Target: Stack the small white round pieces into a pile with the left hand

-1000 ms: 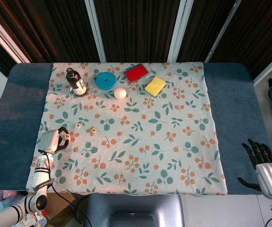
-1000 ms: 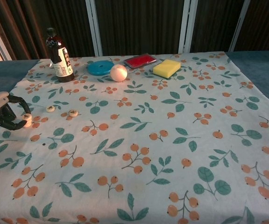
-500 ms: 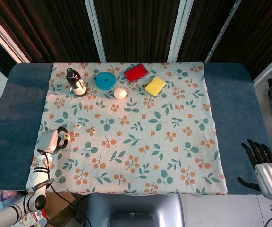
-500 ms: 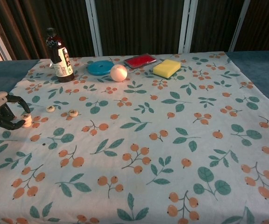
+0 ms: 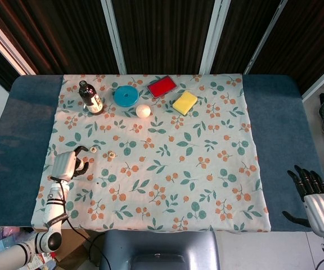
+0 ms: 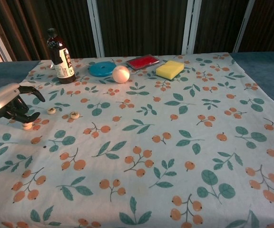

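The left hand (image 6: 11,105) hovers over the near left part of the bench (image 5: 274,112), its dark fingers (image 6: 32,91) spread and curled, holding nothing. Just below its fingertips a short pile of white round pieces (image 6: 27,125) stands on the floral cloth (image 6: 156,142); whether the hand touches the pile cannot be told. Two more white pieces lie loose on the cloth, one (image 6: 52,110) just right of the hand and another (image 6: 74,114) beside it, slightly apart from each other. In the head view the same hand (image 5: 69,164) shows at the left edge of the cloth. The right hand (image 5: 314,194) hangs off the near right corner of the bench, fingers apart and empty. Along the far side stand a dark bottle (image 6: 60,57), a blue round lid (image 6: 102,69), a white ball (image 6: 121,74), a red flat box (image 6: 143,61) and a yellow sponge (image 6: 170,69)
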